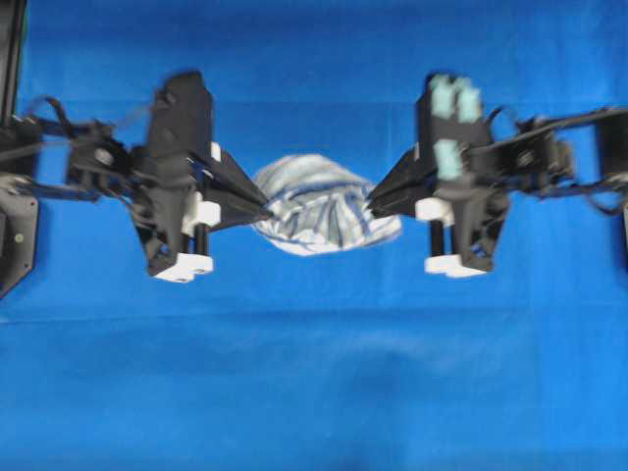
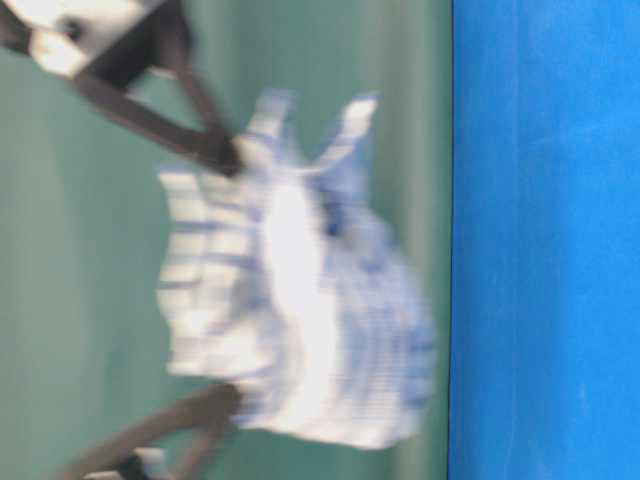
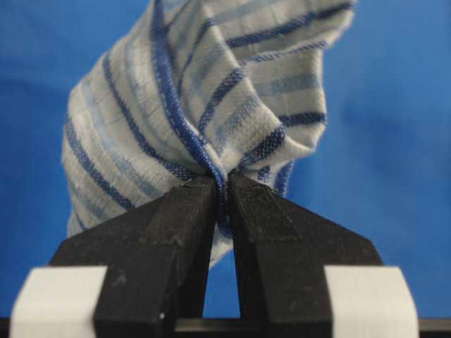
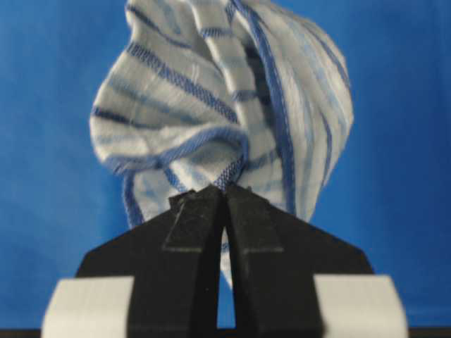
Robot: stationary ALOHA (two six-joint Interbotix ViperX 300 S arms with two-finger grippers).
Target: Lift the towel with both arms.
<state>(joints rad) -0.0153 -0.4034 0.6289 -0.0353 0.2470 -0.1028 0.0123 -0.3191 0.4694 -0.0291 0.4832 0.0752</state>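
Overhead view: towel (image 1: 324,204) bunched btwn the two arms, near centre of the blue-cloth-covered surface (image 1: 314,392). Left hand (image 1: 263,208) comes in from the left, wedge tips at the towel's left edge; right hand (image 1: 373,204) comes in from the right, tips at the towel's right edge. Both arms roughly level w/ each other, pointing inward at one another. White brackets show below each hand.

Left wrist view: left hand (image 3: 222,201) clenched on the towel (image 3: 204,105), fingers (image 3: 180,225) pinching a fold w/ a blue hem line running down into the gap. Cloth fans out above the tips, stripes clear, blue surface (image 3: 394,176) behind.

Right wrist view: right hand (image 4: 225,193) clenched on the towel (image 4: 225,105) too, fingers (image 4: 257,225) nearly touching, a hemmed fold caught btwn them. Cloth balloons up and to both sides of the tips.

Table-level view (turned sideways, blurry): towel (image 2: 300,300) hangs clear of the blue surface (image 2: 545,240), w/ a gap of green backdrop btwn them. Dark fingers meet the cloth at two opposite ends; which hand is which, can't tell here.
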